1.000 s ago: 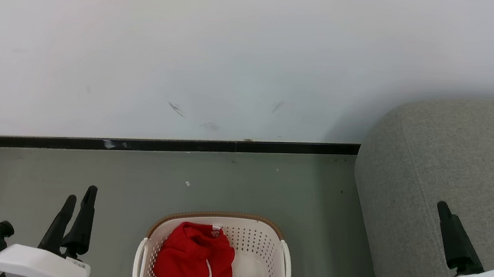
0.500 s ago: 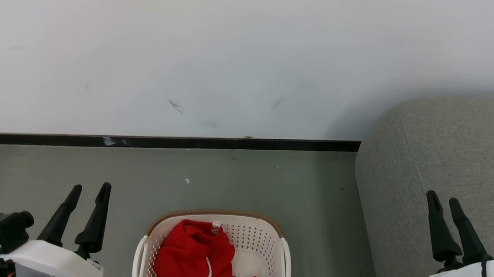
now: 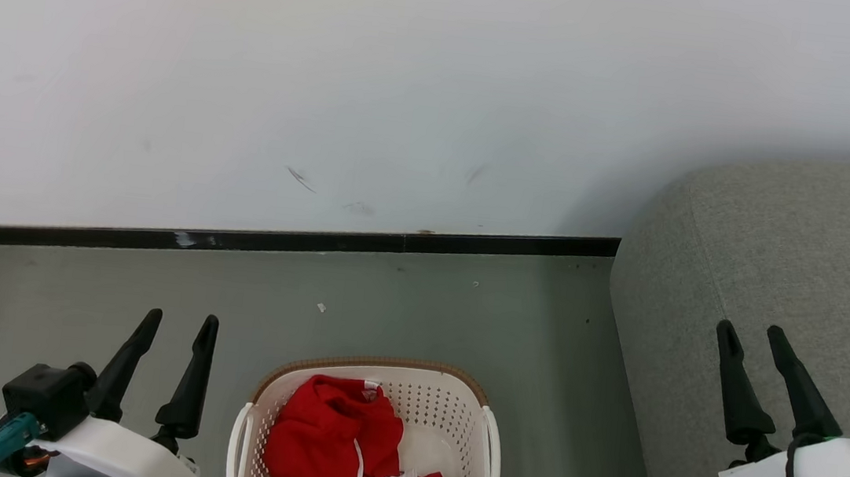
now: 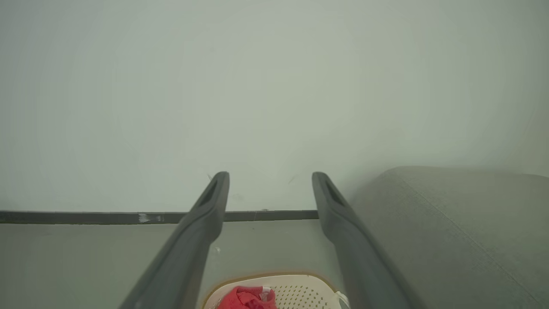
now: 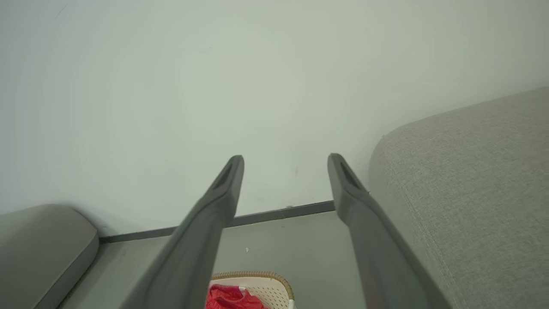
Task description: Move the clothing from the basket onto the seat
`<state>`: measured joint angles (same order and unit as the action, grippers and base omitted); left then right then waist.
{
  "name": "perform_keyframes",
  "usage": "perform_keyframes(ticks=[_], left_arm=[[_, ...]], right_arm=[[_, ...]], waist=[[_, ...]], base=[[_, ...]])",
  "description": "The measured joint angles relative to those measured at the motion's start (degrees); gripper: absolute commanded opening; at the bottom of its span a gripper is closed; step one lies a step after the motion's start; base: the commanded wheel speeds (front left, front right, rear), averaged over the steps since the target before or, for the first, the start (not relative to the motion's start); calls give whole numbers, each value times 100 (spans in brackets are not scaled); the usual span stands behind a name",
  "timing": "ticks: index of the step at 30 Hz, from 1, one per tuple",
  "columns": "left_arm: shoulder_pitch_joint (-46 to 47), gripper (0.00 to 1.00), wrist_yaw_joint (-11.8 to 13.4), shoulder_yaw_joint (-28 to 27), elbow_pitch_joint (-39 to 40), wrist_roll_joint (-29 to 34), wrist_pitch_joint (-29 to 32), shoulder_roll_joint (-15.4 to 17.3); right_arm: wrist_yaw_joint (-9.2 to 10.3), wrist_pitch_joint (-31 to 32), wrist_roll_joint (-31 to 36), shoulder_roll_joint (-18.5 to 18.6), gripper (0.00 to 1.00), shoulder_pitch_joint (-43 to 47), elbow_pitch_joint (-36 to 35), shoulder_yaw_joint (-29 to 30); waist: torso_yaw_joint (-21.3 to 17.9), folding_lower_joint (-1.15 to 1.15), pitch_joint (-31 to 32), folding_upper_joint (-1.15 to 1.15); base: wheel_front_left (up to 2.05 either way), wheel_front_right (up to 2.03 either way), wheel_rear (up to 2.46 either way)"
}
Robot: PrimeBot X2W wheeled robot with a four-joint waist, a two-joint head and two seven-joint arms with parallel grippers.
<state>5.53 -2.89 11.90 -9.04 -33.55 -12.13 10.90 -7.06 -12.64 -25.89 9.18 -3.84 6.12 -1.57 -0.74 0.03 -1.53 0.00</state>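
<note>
Red clothing [image 3: 328, 442] in basket [image 3: 380, 364], between left tool [image 3: 181, 317] and right tool [image 3: 749, 330], both spread, empty

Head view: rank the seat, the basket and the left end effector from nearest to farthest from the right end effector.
1. The seat, at the right, close beside the right end effector.
2. The basket, bottom centre, to its left.
3. The left end effector, lower left, beyond the basket.

Basket [image 3: 445, 418] set on floor [image 3: 426, 302], bottom centre.
Clothing [image 3: 328, 442] is contained in it; the seat [image 3: 786, 261] is placed at right, the wall [image 3: 411, 71] behind.
</note>
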Motion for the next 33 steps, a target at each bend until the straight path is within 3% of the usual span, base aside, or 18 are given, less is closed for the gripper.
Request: perform_keyframes(ticks=[13, 33], left_arm=[[131, 100, 23, 37, -4, 846, -216, -10], [131, 100, 15, -227, -94, 899, -229, -201]], right_arm=[[0, -167, 1112, -105, 100, -13, 0, 91], [-1, -172, 1145, -264, 100, -23, 1, 120]], waist=[[7, 0, -11, 0], [-18, -1, -40, 0]], base=[[0, 0, 0], [0, 0, 0]])
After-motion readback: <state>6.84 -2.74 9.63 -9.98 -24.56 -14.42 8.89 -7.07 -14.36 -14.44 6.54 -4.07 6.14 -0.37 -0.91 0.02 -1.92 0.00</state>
